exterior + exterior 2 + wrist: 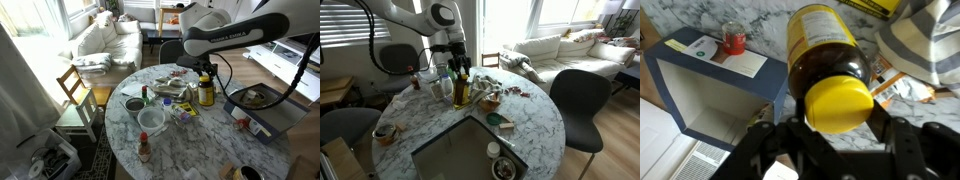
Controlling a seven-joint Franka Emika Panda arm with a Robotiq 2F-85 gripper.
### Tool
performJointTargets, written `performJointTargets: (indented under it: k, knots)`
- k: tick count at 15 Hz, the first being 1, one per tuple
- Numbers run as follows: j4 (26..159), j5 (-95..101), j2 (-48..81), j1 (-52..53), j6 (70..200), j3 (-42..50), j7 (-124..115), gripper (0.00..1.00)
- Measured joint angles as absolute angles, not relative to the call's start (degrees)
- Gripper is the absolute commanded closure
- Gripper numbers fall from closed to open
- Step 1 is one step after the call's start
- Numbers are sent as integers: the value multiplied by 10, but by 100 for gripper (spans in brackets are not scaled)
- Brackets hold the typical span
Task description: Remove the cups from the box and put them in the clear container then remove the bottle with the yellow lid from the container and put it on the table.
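Wrist view: box (700, 95), visible part holds no cups; right of box, bottle with the yellow lid (825, 45) over bare table (760, 20); gripper (833, 135) jaws straddle lid, clamping unclear; release judged outstanding

Box (460, 150): near end partly hidden behind claw.
Bottle (825, 60): label print blurred; base in sight.
Claw (835, 140): fingers (765, 152) cut off by bottom edge; contact with bottle unclear.
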State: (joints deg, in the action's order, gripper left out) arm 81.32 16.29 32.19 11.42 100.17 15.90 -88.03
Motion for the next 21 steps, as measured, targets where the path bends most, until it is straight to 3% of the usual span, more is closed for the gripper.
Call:
performJointTargets:
  k: [8,9,10,11,13,21]
  knots:
    - [849,102,340,42,1069,131,-979,63]
    - [853,102,340,42,1084,129,-985,44]
    - [857,102,339,42,1096,128,-989,13]
    - [861,102,339,42,1105,127,-993,12]
    - [863,102,337,42,1112,124,-995,1]
    - [871,121,240,44,1112,88,-879,0]
